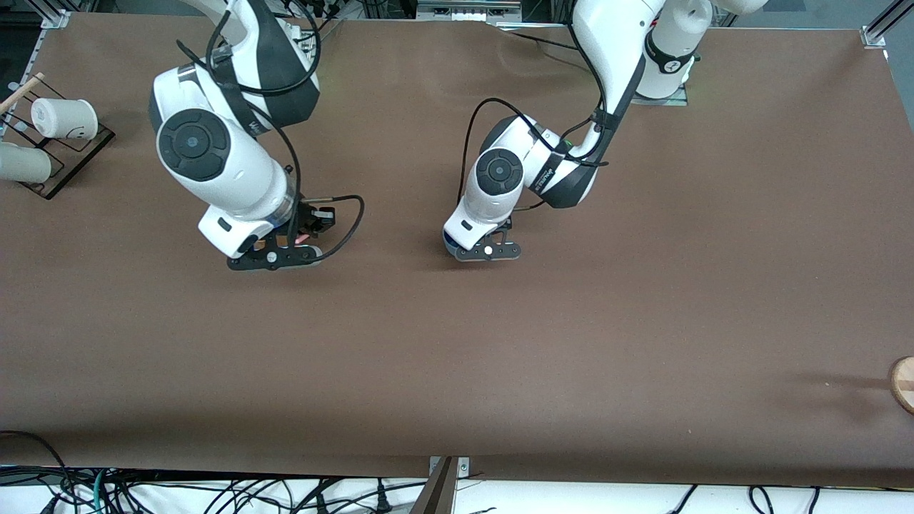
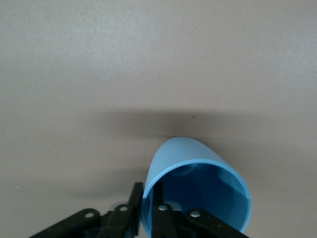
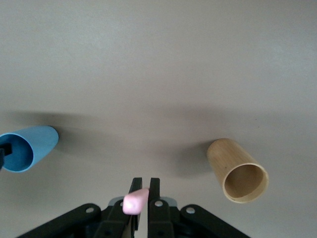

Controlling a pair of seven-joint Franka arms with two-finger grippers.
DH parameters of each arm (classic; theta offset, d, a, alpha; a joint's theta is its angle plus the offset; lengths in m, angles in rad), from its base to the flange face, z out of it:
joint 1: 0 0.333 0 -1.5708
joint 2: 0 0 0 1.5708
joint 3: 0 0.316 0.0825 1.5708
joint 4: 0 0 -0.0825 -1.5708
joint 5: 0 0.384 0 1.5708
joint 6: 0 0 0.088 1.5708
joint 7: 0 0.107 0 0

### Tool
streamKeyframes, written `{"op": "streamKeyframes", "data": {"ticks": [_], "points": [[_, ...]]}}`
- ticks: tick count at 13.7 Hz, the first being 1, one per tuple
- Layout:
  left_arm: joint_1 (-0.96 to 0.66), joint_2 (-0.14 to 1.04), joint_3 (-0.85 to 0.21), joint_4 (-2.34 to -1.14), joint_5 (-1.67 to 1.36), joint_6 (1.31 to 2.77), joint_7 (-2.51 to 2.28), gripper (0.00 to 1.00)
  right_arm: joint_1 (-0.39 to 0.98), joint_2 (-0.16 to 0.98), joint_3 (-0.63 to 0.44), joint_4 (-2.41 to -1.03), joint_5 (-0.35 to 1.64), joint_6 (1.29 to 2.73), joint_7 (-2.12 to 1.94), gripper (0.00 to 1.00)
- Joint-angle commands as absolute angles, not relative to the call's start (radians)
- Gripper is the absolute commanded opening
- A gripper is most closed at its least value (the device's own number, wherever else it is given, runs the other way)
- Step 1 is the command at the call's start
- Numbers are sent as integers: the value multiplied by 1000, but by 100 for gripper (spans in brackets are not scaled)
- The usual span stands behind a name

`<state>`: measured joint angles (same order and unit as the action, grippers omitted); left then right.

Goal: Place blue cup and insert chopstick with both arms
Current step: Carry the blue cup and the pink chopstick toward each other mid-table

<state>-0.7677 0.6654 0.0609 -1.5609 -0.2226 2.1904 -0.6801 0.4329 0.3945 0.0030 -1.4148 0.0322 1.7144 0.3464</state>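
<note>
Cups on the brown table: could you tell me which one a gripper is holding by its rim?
The light-blue plastic cup: the left gripper straddles its rim. The tan cork-coloured cup stands untouched.

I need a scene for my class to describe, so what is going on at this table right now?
Two robot arms work over a brown table. The left gripper pinches the wall of the blue cup, one finger inside and one outside, near the middle of the table. The right gripper is shut on the pink chopstick, toward the right arm's end. A tan cup stands on the table, at the right arm's end.
</note>
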Motion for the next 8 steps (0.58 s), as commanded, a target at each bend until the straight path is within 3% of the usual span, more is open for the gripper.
{"op": "streamKeyframes", "data": {"ticks": [1,4,8], "points": [[-782,661,77,-1513,-247,2168,-672,100,446,403,-2,-1384,45,1709,374,0],[-756,586,83,-1497,-247,2050,-556,100,478,419,0,-1384,55,1741,441,0],[-605,500,87,-1486,-213,1883,-309,100,547,449,2,-1384,57,1833,582,0]]}}
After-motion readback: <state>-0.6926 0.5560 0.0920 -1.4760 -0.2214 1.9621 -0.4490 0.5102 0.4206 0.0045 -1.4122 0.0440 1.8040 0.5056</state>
